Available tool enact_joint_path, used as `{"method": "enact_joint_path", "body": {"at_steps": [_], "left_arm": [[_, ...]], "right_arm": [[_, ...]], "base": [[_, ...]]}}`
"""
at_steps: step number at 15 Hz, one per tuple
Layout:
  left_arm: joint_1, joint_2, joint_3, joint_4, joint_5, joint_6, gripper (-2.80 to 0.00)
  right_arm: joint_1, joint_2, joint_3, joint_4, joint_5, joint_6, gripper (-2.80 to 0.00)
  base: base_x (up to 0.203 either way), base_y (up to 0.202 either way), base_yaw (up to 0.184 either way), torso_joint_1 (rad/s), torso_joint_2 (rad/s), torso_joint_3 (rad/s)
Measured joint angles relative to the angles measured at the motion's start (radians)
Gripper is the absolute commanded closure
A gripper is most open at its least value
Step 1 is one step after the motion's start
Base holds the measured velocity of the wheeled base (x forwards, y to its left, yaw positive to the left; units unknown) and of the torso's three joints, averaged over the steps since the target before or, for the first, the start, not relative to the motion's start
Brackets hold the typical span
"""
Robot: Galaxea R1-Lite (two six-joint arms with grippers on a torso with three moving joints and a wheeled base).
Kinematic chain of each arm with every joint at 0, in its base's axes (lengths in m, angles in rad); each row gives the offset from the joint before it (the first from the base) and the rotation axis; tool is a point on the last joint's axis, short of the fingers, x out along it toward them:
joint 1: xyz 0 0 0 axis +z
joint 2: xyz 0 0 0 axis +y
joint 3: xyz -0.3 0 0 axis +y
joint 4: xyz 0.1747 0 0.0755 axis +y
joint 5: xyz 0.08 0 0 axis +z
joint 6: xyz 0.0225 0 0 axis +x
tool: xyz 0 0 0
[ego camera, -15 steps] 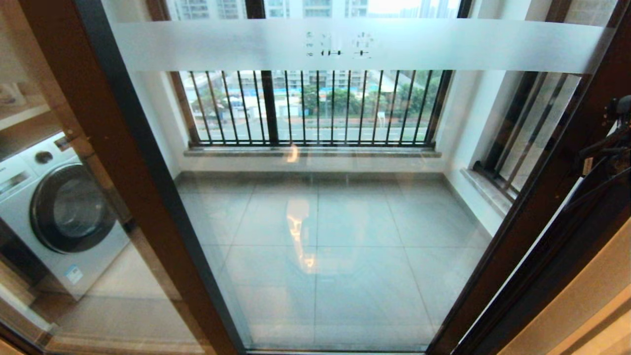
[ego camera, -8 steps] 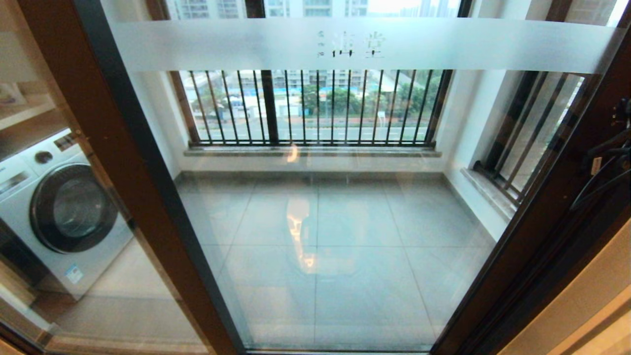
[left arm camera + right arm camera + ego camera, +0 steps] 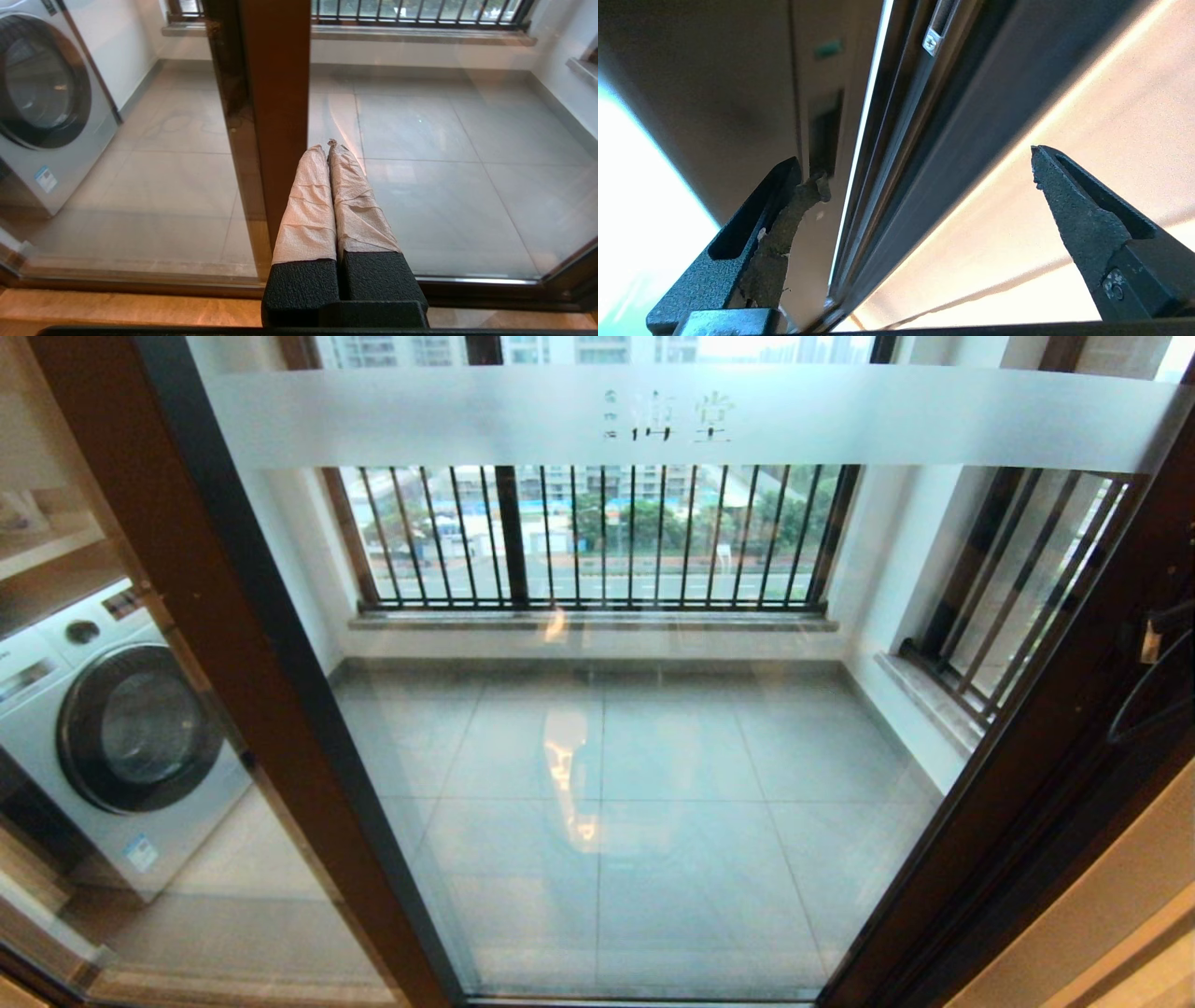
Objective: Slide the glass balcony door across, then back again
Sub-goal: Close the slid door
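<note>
Grey balcony tiles and a railing show through the glass balcony door [image 3: 597, 709], which fills my view and looks heavy, stiff and slick. I'd judge the recessed handle slot [image 3: 824, 133] the only purchase. My right end effector [image 3: 920, 186] sits spread wide beside it; my left end effector [image 3: 334, 196] is pressed together by the left stile [image 3: 275, 93], and the washing machine [image 3: 103, 728] drum's contents are unclear.

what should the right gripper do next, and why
Probably ease the right gripper, whose fingers are spread wide, sideways so one fingertip enters the handle slot. That tip sits just beside the slot in the door stile, not visibly hooked in it.
</note>
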Motion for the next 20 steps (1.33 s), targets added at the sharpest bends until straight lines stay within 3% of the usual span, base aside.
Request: {"method": "enact_joint_path", "body": {"at_steps": [3, 4, 8, 13, 15, 17, 20], "left_arm": [[0.000, 0.000, 0.000, 0.000, -0.001, 0.000, 0.00], [0.000, 0.000, 0.000, 0.000, 0.000, 0.000, 0.00], [0.000, 0.000, 0.000, 0.000, 0.000, 0.000, 0.00], [0.000, 0.000, 0.000, 0.000, 0.000, 0.000, 0.00], [0.000, 0.000, 0.000, 0.000, 0.000, 0.000, 0.00], [0.000, 0.000, 0.000, 0.000, 0.000, 0.000, 0.00], [0.000, 0.000, 0.000, 0.000, 0.001, 0.000, 0.00]], "right_arm": [[-0.007, -0.091, 0.080, 0.002, 0.090, 0.003, -2.80], [-0.012, -0.117, 0.103, 0.002, 0.138, 0.015, 0.00], [-0.017, -0.164, 0.118, 0.005, 0.212, 0.040, 0.00], [-0.026, -0.167, 0.017, 0.026, 0.224, -0.100, 0.00], [-0.040, -0.166, -0.057, 0.130, 0.223, -0.165, 0.00], [-0.047, -0.171, -0.076, 0.255, 0.223, -0.153, 0.00], [-0.047, -0.142, -0.064, 0.269, 0.220, -0.099, 0.00]], "base": [[0.000, 0.000, 0.000, 0.000, 0.00, 0.000], [0.000, 0.000, 0.000, 0.000, 0.00, 0.000], [0.000, 0.000, 0.000, 0.000, 0.00, 0.000], [0.000, 0.000, 0.000, 0.000, 0.00, 0.000], [0.000, 0.000, 0.000, 0.000, 0.00, 0.000], [0.000, 0.000, 0.000, 0.000, 0.00, 0.000], [0.000, 0.000, 0.000, 0.000, 0.00, 0.000]]}}
